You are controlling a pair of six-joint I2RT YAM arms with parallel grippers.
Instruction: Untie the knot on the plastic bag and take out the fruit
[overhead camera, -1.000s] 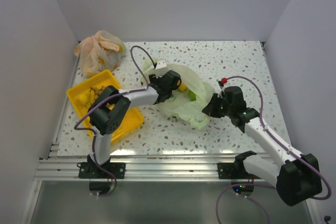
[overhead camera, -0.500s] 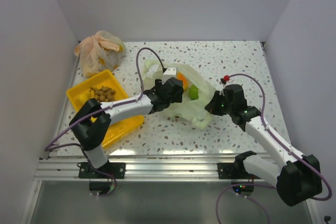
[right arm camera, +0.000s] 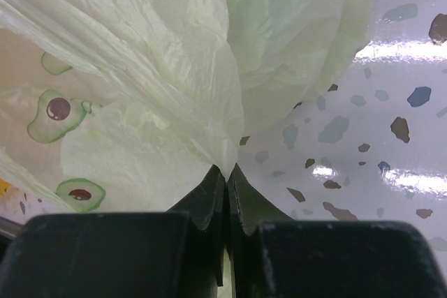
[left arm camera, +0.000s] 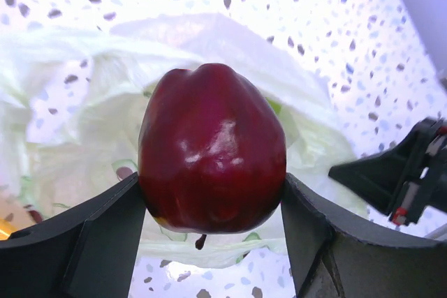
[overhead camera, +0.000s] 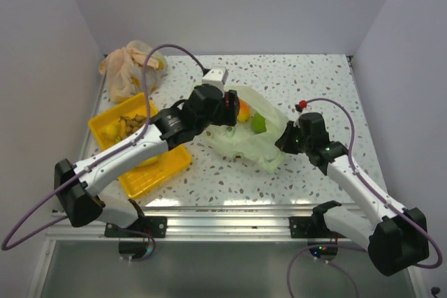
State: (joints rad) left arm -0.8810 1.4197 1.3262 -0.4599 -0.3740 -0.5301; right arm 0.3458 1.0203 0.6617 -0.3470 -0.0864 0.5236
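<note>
Pinches a fold of the pale green plastic bag [right arm camera: 160, 68] in the fully closed right gripper [right arm camera: 227, 172], clamps a dark red apple [left arm camera: 209, 144] between the wide-set jaws of the left gripper [left arm camera: 211, 197] over the opened bag, with an orange fruit [overhead camera: 243, 111] and green fruit [overhead camera: 258, 123] inside, an orange-beige bag [overhead camera: 129, 68] far back left.

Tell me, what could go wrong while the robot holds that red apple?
The shiny apple is gripped only at its sides by the left end effector, so it might slip and drop. The right end effector pinches only a thin fold of the plastic bag; that could pull free, letting the bag shift.
</note>
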